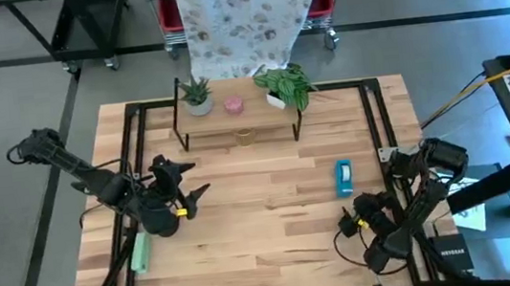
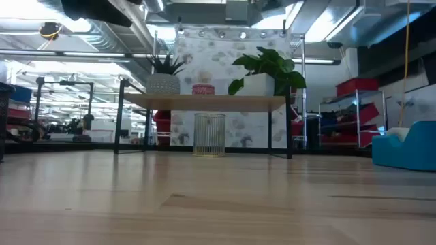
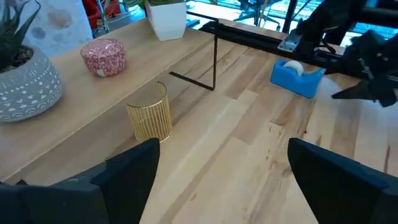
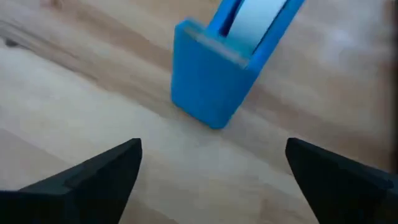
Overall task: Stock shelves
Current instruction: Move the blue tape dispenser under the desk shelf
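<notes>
From above, my left gripper (image 1: 195, 192) hung over the left half of the light wooden table (image 1: 267, 247), its fingers spread apart, with a pale green object (image 1: 139, 252) lying near it that I could not identify. My right gripper (image 1: 349, 221) sat low at the right, just short of the blue tape dispenser (image 1: 344, 177); from here I could not tell its finger gap. The small rack of shelves with a light wood plank top on thin black legs (image 1: 238, 116) stood at the table's far edge, its long axis running left to right. On top stood a spiky plant in a grey patterned pot (image 1: 197, 96), a pink round tin (image 1: 233, 104) and a leafy plant in a white pot (image 1: 283, 86); a gold wire cup (image 1: 245, 136) was half hidden under the plank.

At table height, the shelves (image 2: 204, 103) faced me broadside, the gold cup (image 2: 209, 134) below, the dispenser (image 2: 405, 149) cut off at the right edge.

My left wrist camera showed both fingers (image 3: 127, 168) wide apart, the shelves (image 3: 112, 106) beyond them.

My right wrist camera showed my fingers (image 4: 106, 168) parted, the dispenser (image 4: 214, 81) just ahead, its top cut off.
</notes>
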You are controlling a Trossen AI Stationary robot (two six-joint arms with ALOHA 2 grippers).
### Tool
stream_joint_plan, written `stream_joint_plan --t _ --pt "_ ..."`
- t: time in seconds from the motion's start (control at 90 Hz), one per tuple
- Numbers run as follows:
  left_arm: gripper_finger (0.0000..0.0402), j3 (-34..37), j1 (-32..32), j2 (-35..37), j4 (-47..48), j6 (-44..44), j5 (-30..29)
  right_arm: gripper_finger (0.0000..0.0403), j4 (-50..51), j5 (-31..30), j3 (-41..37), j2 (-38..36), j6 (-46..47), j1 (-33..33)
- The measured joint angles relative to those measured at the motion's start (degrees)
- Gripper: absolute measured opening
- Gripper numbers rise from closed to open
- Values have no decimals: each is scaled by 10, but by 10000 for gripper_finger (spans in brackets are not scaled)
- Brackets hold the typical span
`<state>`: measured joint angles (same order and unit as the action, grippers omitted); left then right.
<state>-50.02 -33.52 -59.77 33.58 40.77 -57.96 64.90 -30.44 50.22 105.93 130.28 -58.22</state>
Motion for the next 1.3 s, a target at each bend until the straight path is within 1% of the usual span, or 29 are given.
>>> stream_joint_plan --t 0.089,0.144,0.622,0.744,0.822,0.889,0.956,1.022,1.144,1.222,1.3 --pt "336 0 0 0 0 -2 2 392 -48 -34 -23 1 -3 15" --pt "336 0 0 0 0 -2 2 392 -72 -45 -35 1 -3 25" --pt "336 0 0 0 0 10 4 386 -75 -82 -77 1 -5 103" --pt "336 0 0 0 0 10 4 386 -74 -100 -77 1 -17 116" --pt "336 0 0 0 0 10 4 381 -74 -100 -77 1 -30 120" --pt "336 0 0 0 0 10 4 363 -72 -101 -77 1 -32 123" --pt "336 0 0 0 0 10 4 330 -70 -105 -77 1 -32 123" --pt "336 0 0 0 0 10 4 284 -71 -106 -77 1 -32 123" --pt "336 0 0 0 0 10 4 189 -70 -109 -70 1 -33 122" --pt "336 0 0 0 0 10 4 186 -73 -121 -53 2 -51 121" --pt "336 0 0 0 0 10 4 186 -74 -158 -27 2 -79 121"
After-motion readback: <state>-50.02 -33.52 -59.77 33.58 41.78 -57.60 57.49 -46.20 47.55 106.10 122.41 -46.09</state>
